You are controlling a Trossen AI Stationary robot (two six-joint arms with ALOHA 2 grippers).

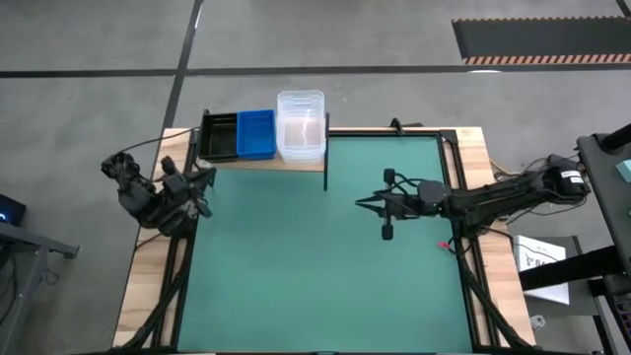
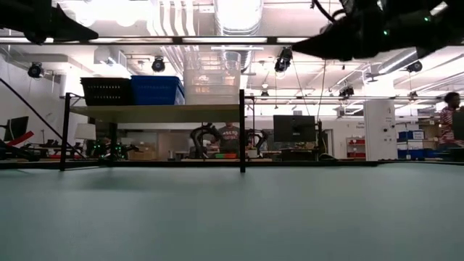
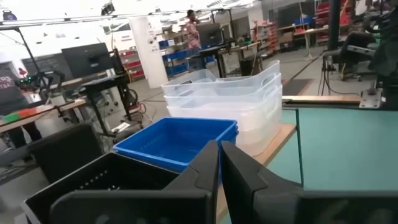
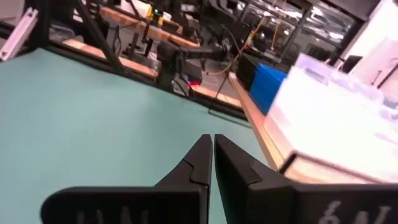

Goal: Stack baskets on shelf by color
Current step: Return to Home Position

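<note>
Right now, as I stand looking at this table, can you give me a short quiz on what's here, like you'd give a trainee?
1. How many stacks of baskets stand on the shelf? A two, B three, C four.
2. True or false: the right gripper, over the green mat, holds a basket.
3. Fill in: the blue stack sits between the black stack and the ____ stack.

Key
1. B.
2. False: like the left gripper by the shelf's black-stack end, it is shut and empty.
3. Clear: the clear stack is at the shelf's other end.
</note>
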